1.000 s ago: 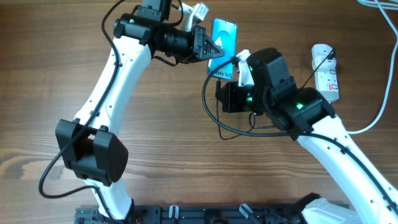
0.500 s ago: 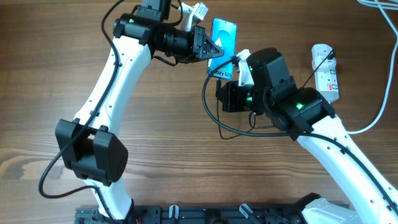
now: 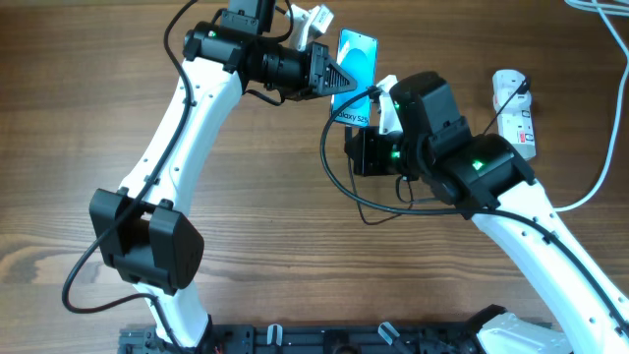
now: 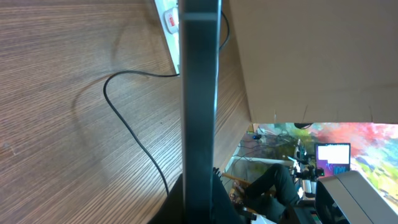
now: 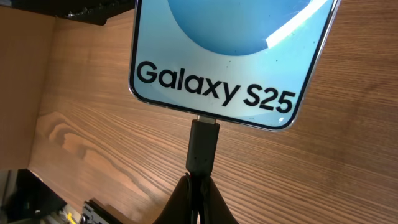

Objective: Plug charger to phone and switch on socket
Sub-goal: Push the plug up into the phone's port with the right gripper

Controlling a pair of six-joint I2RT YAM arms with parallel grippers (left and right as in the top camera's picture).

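The phone (image 3: 357,61), turquoise with a white band of dark text, is lifted off the table. My left gripper (image 3: 339,77) is shut on its side. In the left wrist view the phone (image 4: 199,93) shows edge-on as a dark bar between the jaws. My right gripper (image 5: 200,190) is shut on the charger's dark connector (image 5: 204,146). Its tip touches the middle of the phone's (image 5: 230,56) bottom edge. How deep it sits I cannot tell. In the overhead view the right gripper (image 3: 359,128) is just below the phone, and the thin black cable (image 3: 327,157) loops under it. The white socket (image 3: 514,116) lies at the right.
The socket's thick white cord (image 3: 600,187) runs off the right edge of the table. In the left wrist view the socket with its red mark (image 4: 170,22) lies on the wood and the thin cable (image 4: 134,130) hangs above it. A cardboard wall (image 4: 311,56) stands beyond the table.
The phone and both grippers have shifted slightly to the right together. The cable loop has followed.
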